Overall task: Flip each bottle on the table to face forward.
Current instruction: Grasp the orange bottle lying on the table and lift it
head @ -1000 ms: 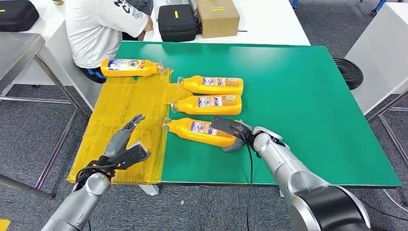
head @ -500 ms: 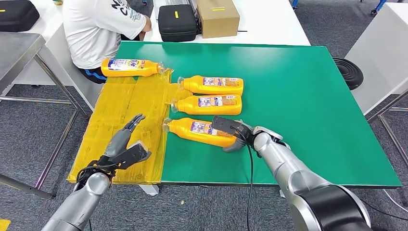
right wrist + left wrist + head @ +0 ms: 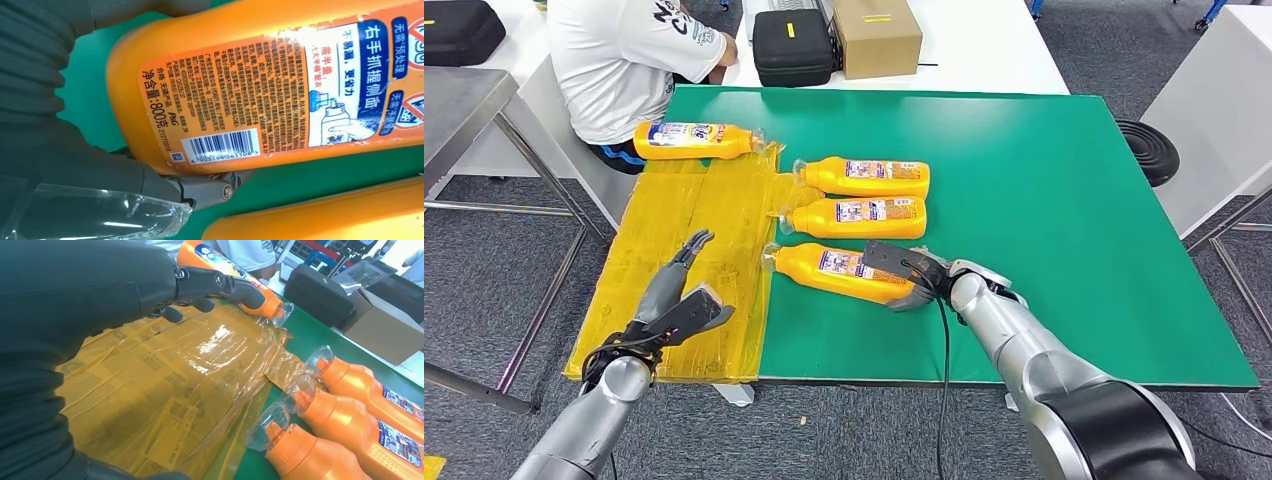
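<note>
On green table [image 3: 1064,200], right hand [image 3: 902,272] around nearest bottle [image 3: 834,272]

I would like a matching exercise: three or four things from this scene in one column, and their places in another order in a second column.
1. nearest bottle
2. farthest bottle
3. cardboard box
4. left hand

a. on the white table beyond the green one
b. over the yellow sheet, holding nothing
c. on the yellow sheet's far edge, by the person
d. under the right hand

Pairs: 1-d, 2-c, 3-a, 4-b
</note>
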Available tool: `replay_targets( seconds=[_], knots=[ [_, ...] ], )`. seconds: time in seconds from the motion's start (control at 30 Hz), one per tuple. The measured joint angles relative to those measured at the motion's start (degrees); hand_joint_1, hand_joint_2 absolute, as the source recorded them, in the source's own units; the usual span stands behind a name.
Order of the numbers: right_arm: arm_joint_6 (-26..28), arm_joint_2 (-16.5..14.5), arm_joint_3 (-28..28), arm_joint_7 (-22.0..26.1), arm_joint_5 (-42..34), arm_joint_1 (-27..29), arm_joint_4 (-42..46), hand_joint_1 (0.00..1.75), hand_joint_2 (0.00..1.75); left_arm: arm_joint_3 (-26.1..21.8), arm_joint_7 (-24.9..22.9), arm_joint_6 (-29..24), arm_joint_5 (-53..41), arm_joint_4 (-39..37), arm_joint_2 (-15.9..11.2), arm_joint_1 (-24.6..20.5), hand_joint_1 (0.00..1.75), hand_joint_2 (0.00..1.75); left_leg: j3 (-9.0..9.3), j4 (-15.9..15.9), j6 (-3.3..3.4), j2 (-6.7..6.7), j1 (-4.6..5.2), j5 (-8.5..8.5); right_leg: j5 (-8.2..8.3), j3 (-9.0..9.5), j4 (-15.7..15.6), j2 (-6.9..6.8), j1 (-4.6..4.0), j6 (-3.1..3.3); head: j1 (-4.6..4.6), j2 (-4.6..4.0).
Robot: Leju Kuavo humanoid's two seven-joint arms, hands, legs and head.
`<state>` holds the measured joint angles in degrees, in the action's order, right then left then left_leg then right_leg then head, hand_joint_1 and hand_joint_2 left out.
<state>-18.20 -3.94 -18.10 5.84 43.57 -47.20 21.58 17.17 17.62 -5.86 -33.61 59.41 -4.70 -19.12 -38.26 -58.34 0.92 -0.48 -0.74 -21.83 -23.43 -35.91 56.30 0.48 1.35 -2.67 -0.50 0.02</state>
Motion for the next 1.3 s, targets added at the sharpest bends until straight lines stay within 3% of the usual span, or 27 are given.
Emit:
replay_targets(
  seconds=[0.43, 0.53, 0.73, 1.0, 1.17, 1.3],
  knots=[
    [1.9, 0.4, 0.0, 4.5, -2.6, 1.4, 0.0, 1.75, 1.75, -0.9, 0.1, 0.1, 0.9, 0.0, 0.0, 1.2, 0.00, 1.75, -0.01, 0.0, 0.00, -0.01, 0.00, 0.00, 0.00, 0.00, 0.0, -0.01, 0.00, 0.00, 0.00, 0.00],
    [2.9, 0.5, 0.0, 7.8, -4.0, 2.2, 0.5, 1.75, 1.75, -1.4, 0.4, 0.0, 2.2, 0.1, 0.0, 1.8, 0.00, 1.75, -0.02, 0.0, 0.00, -0.01, 0.00, 0.00, 0.00, 0.00, 0.0, 0.00, 0.00, 0.00, 0.00, 0.00],
    [7.1, 0.1, 0.7, 17.5, -9.5, 7.0, 5.8, 1.75, 1.75, -4.9, 3.6, 0.6, 11.4, 1.9, 0.1, 4.7, 0.00, 1.75, -0.03, 0.0, -0.01, -0.01, -0.02, -0.02, -0.03, -0.04, 0.0, 0.00, -0.01, 0.00, 0.01, 0.00],
    [9.5, -1.0, 3.1, 19.9, -14.9, 12.2, 12.0, 1.75, 1.75, -10.7, 4.6, 1.2, 23.4, 5.0, 1.9, 7.2, 0.00, 1.75, -0.06, 0.0, -0.03, -0.02, -0.03, -0.03, -0.04, -0.06, 0.0, -0.01, -0.01, 0.02, 0.01, 0.00],
    [11.3, -2.0, 5.4, 23.0, -18.6, 15.7, 14.9, 1.75, 1.75, -14.9, 3.7, 6.5, 37.1, 7.4, 3.7, 8.8, 0.00, 1.75, -0.07, 0.0, -0.02, -0.03, -0.02, -0.03, -0.04, -0.05, 0.0, -0.01, -0.01, 0.01, 0.01, 0.00],
    [11.9, -3.1, 6.3, 25.2, -19.0, 17.5, 16.1, 1.75, 1.75, -16.4, 0.2, 17.7, 51.4, 8.4, 4.2, 9.7, 0.00, 1.75, -0.07, 0.0, -0.03, -0.01, -0.03, -0.04, -0.04, -0.07, 0.0, -0.01, -0.02, 0.01, -0.01, 0.00]
  ],
)
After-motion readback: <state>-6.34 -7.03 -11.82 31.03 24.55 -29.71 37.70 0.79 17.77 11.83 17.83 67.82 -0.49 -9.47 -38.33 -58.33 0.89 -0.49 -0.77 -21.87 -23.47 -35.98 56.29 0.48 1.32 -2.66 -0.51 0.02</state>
